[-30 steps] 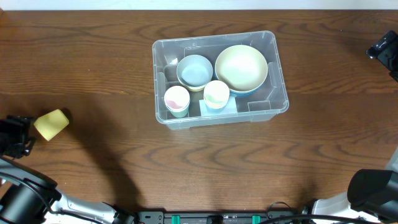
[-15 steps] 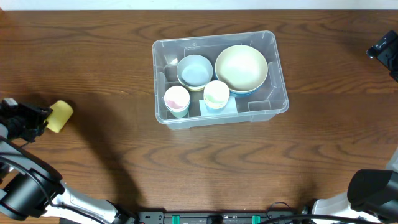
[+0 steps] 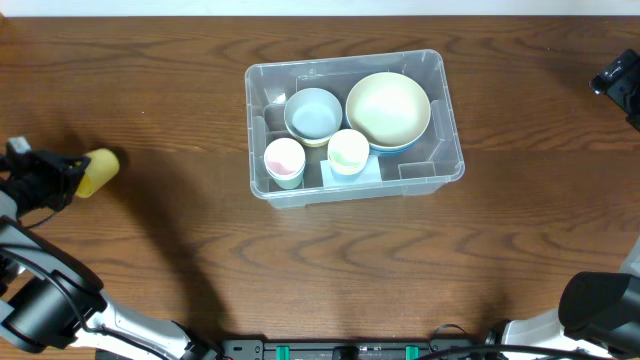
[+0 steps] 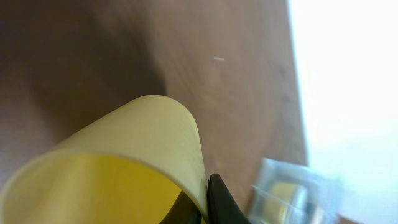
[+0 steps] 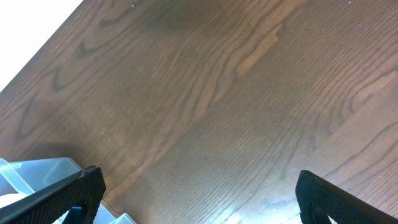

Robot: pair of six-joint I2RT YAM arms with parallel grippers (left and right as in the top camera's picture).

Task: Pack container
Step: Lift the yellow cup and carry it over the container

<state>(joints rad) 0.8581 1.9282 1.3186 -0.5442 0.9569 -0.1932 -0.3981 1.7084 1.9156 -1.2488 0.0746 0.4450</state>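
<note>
At the far left of the overhead view a yellow cup (image 3: 99, 170) hangs tilted in the air, mouth towards my left gripper (image 3: 68, 177). That gripper is shut on the cup's wall: in the left wrist view one black finger is inside the yellow cup (image 4: 124, 162) and one outside, pinching the rim at my left gripper (image 4: 202, 210). The clear container (image 3: 438, 150) stands mid-table, apart from the cup, and shows blurred as the container (image 4: 292, 193) in the left wrist view. My right gripper (image 5: 202, 199) hangs open over bare wood, and its arm (image 3: 618, 80) is at the far right edge.
Inside the container sit a blue-grey bowl (image 3: 313, 113), a large cream bowl (image 3: 388, 108), a pink-lined cup (image 3: 284, 160) and a green-lined cup (image 3: 348, 152). A corner of the container (image 5: 31, 171) shows at the lower left of the right wrist view.
My left gripper has shut on the yellow cup's wall. The cup has shifted with it toward the table's far side and slightly right. The right arm has stayed still.
</note>
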